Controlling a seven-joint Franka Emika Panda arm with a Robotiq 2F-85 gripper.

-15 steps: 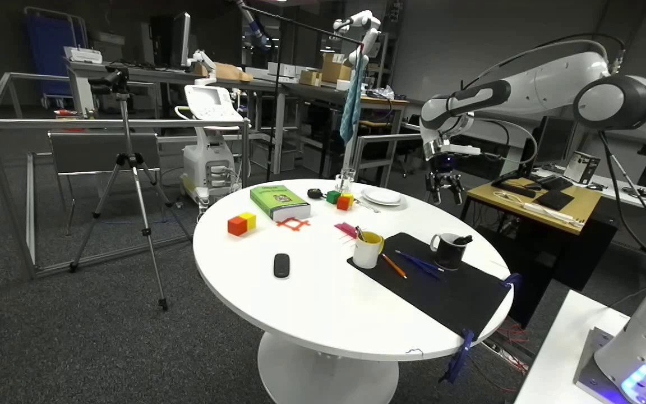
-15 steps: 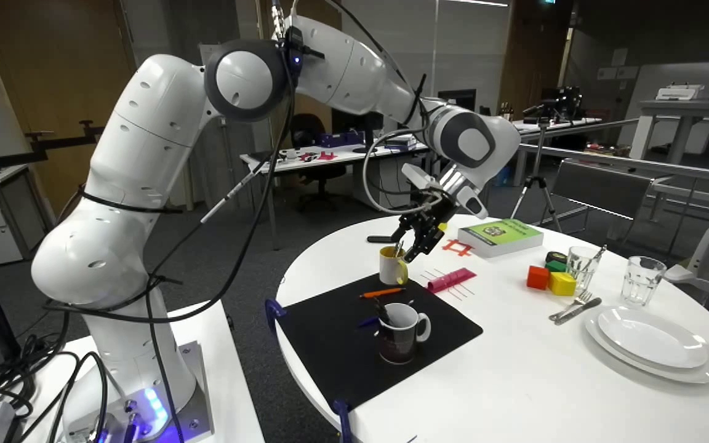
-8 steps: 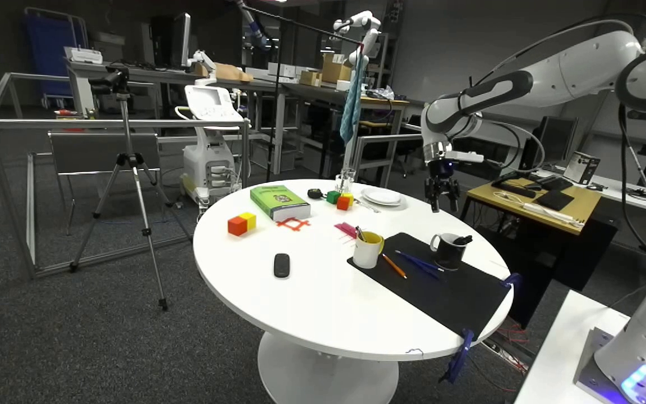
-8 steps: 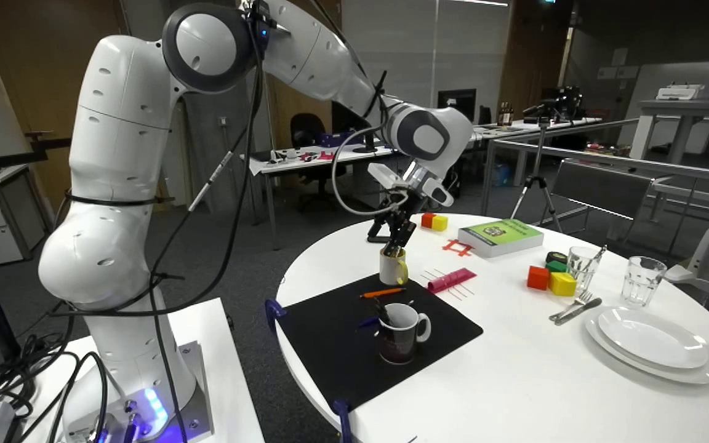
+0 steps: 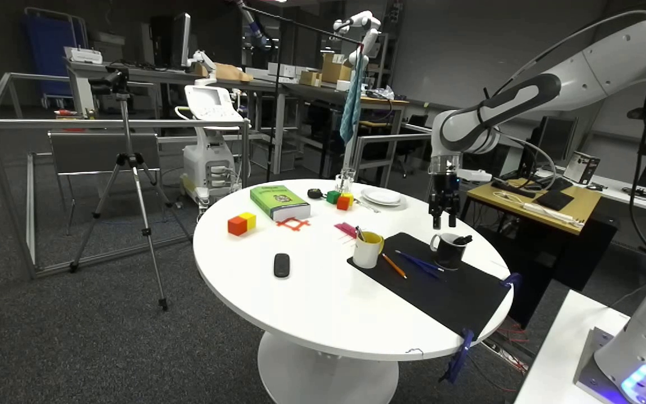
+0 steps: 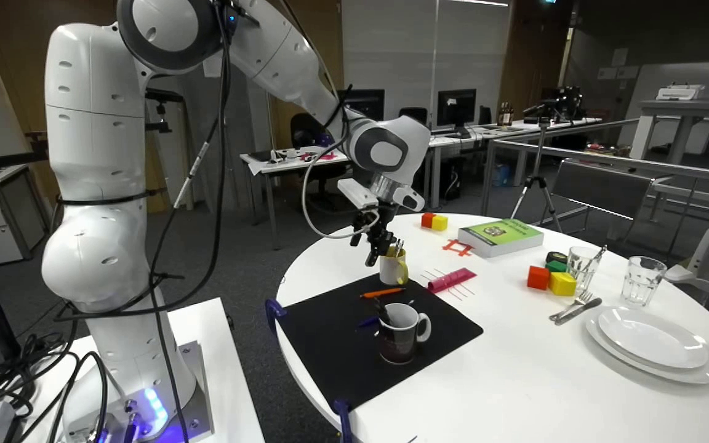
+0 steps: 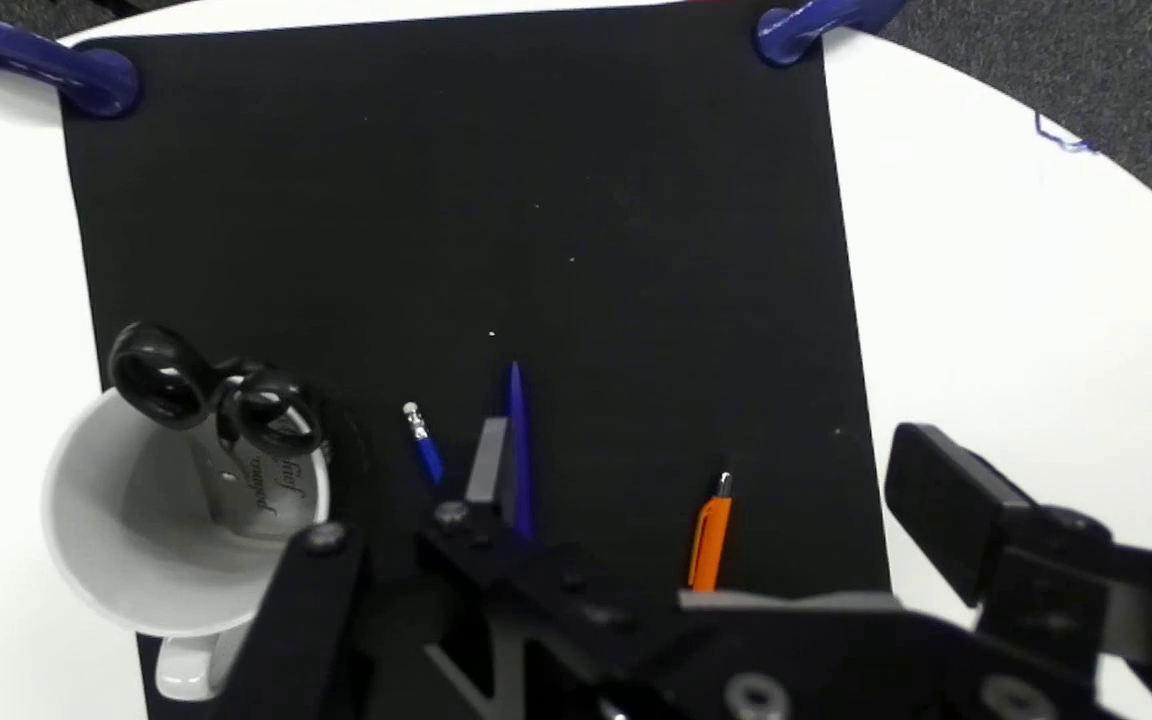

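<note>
In wrist view, hovers right of the dark mug point(image 7: 141, 545) with end effector point(image 7: 708, 468) spread and empty, framing the orange pen point(image 7: 710, 545) with long axis crosswise to the gap.

Round white surface point(image 5: 300, 303) here, with a black mat point(image 5: 441, 297) pinned at the rim by two blue clamps point(image 7: 101, 80). Other stuff sitting right on the white: a thick green book point(image 6: 500, 239), stacked white plates point(image 6: 653, 335), a fork point(image 6: 570, 307) and knife point(image 6: 581, 310) near them, two glasses point(image 6: 642, 282), red, yellow and green cubes point(image 6: 538, 277) on either side of the book, a pink strip point(image 6: 451, 279), plus a black oblong thingy point(image 5: 281, 265) I can't quite make out.
</note>
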